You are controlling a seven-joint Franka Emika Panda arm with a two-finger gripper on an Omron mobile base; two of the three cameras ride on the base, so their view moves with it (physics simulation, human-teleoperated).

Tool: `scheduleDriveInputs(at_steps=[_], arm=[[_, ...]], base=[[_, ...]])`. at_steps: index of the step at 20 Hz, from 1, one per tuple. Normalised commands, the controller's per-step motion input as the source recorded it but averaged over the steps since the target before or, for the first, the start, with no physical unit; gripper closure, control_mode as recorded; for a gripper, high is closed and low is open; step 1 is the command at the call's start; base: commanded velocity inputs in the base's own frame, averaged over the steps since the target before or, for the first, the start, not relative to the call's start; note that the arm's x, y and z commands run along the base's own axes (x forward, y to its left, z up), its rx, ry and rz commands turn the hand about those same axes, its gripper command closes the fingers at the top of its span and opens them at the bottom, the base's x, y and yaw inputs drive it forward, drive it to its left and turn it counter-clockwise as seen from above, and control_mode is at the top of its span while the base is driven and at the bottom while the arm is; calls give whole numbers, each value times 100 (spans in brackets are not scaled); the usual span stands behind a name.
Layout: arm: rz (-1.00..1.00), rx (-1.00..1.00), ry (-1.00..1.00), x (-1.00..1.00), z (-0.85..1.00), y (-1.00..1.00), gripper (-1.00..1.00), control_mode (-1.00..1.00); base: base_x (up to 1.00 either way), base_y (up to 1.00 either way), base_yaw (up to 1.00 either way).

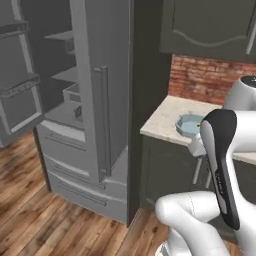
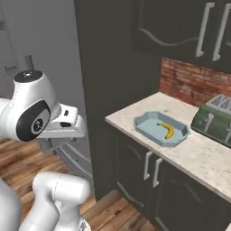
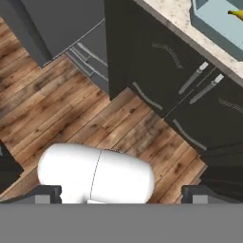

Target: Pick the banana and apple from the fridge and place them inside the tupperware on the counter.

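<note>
Hand view: jaws spread wide over floor; banana [image 3: 236,14] in tupperware [image 3: 216,26], well apart.

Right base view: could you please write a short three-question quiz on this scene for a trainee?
1. True or false: the banana lies in the tupperware.
2. In the right base view, what stands on the counter to the right of the tupperware? A kettle; B toaster; C plant.
3. Fill in: one door of the fridge stands ____.
Key: 1 true; 2 B; 3 open.
</note>
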Motion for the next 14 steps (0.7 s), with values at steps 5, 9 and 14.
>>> scheduleDriveInputs(at_steps=[5, 9, 14], arm=[[0, 0, 0, 0, 0, 0, -100, 100], [0, 0, 0, 0, 0, 0, -100, 100], [0, 0, 0, 0, 0, 0, -100, 100]], base=[[-2, 8, 60], [3, 30, 55], [27, 39, 50]])
